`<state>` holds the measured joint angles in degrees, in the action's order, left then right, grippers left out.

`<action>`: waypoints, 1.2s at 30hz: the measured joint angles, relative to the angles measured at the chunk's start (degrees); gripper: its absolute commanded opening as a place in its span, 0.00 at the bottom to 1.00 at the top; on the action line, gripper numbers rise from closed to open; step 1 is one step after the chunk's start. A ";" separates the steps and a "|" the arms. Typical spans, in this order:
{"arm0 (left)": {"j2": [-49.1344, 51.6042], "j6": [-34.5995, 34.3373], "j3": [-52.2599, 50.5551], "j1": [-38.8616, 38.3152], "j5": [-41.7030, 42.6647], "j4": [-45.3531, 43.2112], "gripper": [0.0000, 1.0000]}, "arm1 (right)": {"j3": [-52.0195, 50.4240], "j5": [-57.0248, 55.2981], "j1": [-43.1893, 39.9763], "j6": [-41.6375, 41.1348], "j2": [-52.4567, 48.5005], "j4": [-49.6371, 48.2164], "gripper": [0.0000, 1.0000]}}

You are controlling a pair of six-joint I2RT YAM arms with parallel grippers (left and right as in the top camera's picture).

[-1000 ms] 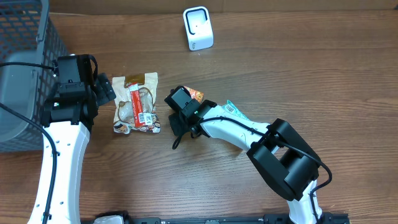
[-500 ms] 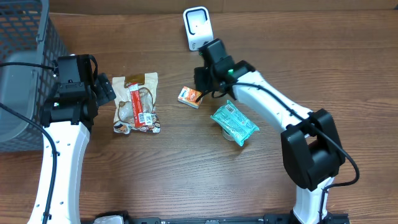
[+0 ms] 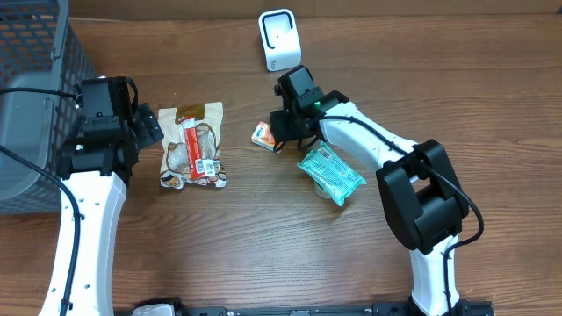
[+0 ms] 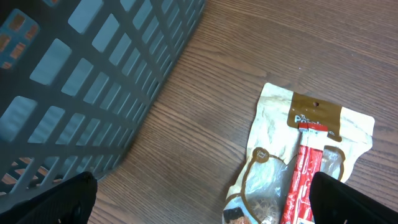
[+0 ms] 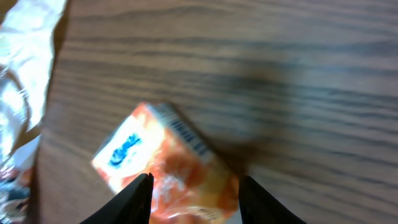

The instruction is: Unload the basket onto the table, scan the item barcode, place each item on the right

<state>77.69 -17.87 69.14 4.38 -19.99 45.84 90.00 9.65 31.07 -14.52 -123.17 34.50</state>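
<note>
The small orange box (image 3: 262,135) lies flat on the wooden table (image 3: 457,79), near the middle of its width and somewhat closer to the far edge than to the near one. The right gripper (image 3: 282,133) hangs directly over the right end of this box. In the right wrist view the box (image 5: 163,163) lies askew, and its lower end sits between the two dark fingers (image 5: 133,200). The fingers stand apart, one close to each side of the box. This picture is blurred, so I cannot tell if they touch the box. Along one edge of the box there is a pale strip with dark lines, too blurred to read.

The white scanner (image 3: 279,39) stands upright near the far edge, beyond the box and well apart from it. A teal packet (image 3: 331,174) lies just beside the right arm, toward the near edge from the box, not touching it.

On the left side, a clear snack bag (image 3: 193,146) with a red bar on top lies flat between the orange box and the left gripper (image 3: 147,127). The left gripper is wide open – in the left wrist view its fingertips (image 4: 59,200) appear only in the two bottom corners, with the bag (image 4: 298,165) and bare wood between them. It holds nothing. A dark mesh basket (image 3: 48,83) stands at the far left corner of the table – close beside the left arm.
</note>
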 measured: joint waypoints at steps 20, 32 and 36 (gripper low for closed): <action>0.00 0.00 0.00 0.00 0.00 0.00 1.00 | 0.00 -3.19 5.73 -11.45 0.00 2.78 0.44; 0.00 0.00 0.00 0.00 0.00 0.02 1.00 | 0.00 -3.69 5.62 -27.93 0.00 2.51 0.33; 0.00 0.00 0.00 0.00 0.00 0.02 1.00 | 0.00 -3.69 5.62 -29.73 0.00 1.18 0.33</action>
<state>77.69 -17.87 69.14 4.38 -19.99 45.87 90.00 5.96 36.69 -44.25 -123.17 35.68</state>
